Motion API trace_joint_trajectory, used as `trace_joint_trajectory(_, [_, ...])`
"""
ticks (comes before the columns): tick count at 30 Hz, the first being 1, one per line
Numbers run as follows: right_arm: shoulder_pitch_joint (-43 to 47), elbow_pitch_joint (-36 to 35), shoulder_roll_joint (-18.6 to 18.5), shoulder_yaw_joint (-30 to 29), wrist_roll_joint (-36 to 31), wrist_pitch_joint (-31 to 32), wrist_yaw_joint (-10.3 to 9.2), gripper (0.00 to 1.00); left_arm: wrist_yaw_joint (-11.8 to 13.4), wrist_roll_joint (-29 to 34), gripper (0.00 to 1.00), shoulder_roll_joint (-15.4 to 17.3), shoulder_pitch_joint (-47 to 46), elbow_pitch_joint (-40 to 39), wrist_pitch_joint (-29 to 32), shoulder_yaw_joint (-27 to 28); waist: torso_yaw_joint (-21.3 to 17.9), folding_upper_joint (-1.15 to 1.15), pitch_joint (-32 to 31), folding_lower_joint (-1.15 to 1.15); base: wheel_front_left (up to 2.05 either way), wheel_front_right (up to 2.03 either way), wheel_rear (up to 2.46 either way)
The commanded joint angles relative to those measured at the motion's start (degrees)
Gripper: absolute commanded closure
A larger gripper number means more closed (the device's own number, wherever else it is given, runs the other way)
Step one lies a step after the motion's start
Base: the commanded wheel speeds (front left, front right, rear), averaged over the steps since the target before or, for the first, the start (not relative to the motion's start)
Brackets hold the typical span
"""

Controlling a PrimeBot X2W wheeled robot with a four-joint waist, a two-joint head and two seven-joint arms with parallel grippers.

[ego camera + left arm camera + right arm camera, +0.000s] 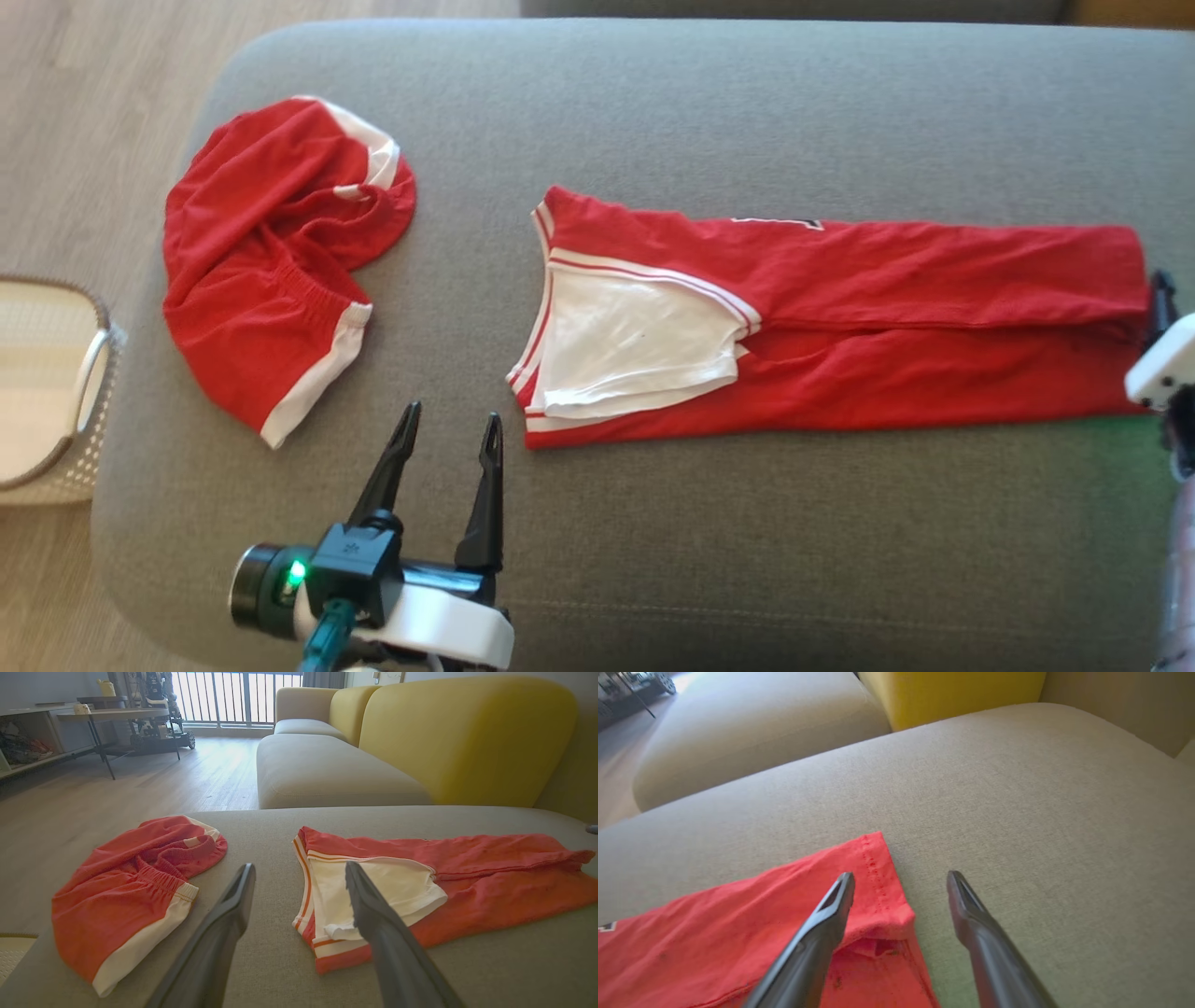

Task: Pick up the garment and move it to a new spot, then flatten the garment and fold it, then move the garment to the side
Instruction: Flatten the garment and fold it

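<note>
The garment [887, 317], a red jersey with white trim, lies folded lengthwise into a long strip across the middle and right of the grey cushion [747, 541]. My left gripper [451, 415] is open just left of its white neck end, with nothing between the fingers. In the left wrist view the left gripper [299, 868] points at that end of the garment [490, 877]. My right gripper [1160, 299] is at the strip's right end. In the right wrist view the right gripper [900, 875] stands open over the hem corner of the garment [738, 933], holding nothing.
Red shorts with white trim [271, 271] lie crumpled at the cushion's left end. A pale woven basket [56, 392] stands on the wooden floor [75, 112] to the left. A yellow sofa back [467, 732] rises behind the cushion. Bare cushion lies in front of the garment.
</note>
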Motion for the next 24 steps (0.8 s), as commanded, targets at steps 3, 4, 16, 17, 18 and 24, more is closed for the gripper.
trace_joint_trajectory(3, [-4.20,2.86,-2.14,-2.07,-7.68,2.10,-0.02,0.00,-2.15,1.41,0.00,-1.42,-1.39,-0.57,-0.69,3.81,1.24,0.00,1.18,0.00,0.00,0.00,0.00])
trace_joint_trajectory(4, [-4.86,3.99,-2.10,-2.71,-8.97,2.66,-0.02,0.00,-2.61,1.55,0.00,-1.81,-1.25,-0.41,-0.69,4.25,1.24,0.00,1.33,0.00,0.00,0.00,0.00])
trace_joint_trajectory(16, [-7.65,12.72,-1.72,-8.40,-20.22,7.40,-0.02,0.04,-5.00,6.89,0.00,-4.48,-0.37,0.48,-0.69,7.91,0.26,0.00,1.51,0.00,0.00,0.00,0.00])
trace_joint_trajectory(17, [-7.89,13.25,-1.62,-8.84,-20.53,7.70,-0.02,0.12,-5.00,7.30,0.00,-4.65,-0.25,0.55,-0.69,8.09,0.25,0.00,1.56,0.00,0.00,0.00,0.00])
trace_joint_trajectory(18, [-8.10,13.72,-1.56,-9.18,-20.83,7.91,-0.02,0.22,-5.08,7.63,0.00,-4.86,-0.18,0.60,-0.69,8.22,0.31,0.00,1.63,0.00,0.00,0.00,0.00])
trace_joint_trajectory(24, [-8.73,15.50,-1.91,-11.01,-22.38,8.18,-0.02,0.62,-5.51,9.42,0.00,-5.89,-0.09,0.90,-0.69,9.01,1.51,0.00,1.87,0.00,0.00,0.00,0.00])
